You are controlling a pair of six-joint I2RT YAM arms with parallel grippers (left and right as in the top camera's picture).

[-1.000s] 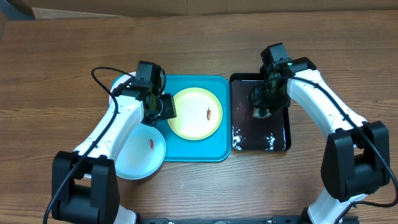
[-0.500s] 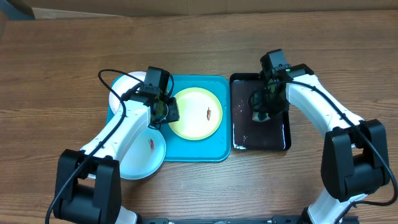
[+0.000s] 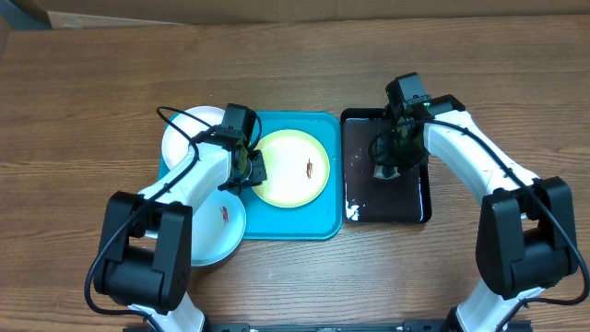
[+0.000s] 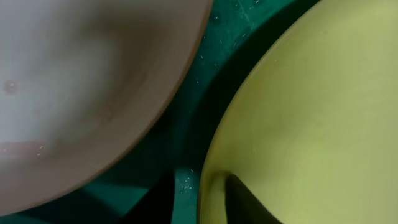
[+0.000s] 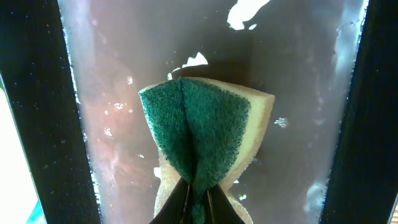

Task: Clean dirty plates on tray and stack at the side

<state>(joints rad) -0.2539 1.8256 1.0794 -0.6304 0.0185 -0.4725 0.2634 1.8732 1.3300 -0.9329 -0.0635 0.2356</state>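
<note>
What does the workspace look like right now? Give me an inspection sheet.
Surface: wooden table.
Job's things: turquoise tray holds lime-rimmed plate, red smear; white plate overhangs its far-left corner; pale blue plate, smeared, overhangs near-left corner.
Clutter: nothing seen.
Grippers: left gripper at lime-rimmed plate's edge, jaws' closure unclear; right gripper, jaws shut on green sponge over wet-looking black tray.
Cables: black cable loops beside white plate.
Surroundings: pale strip beyond table, unclear.
</note>
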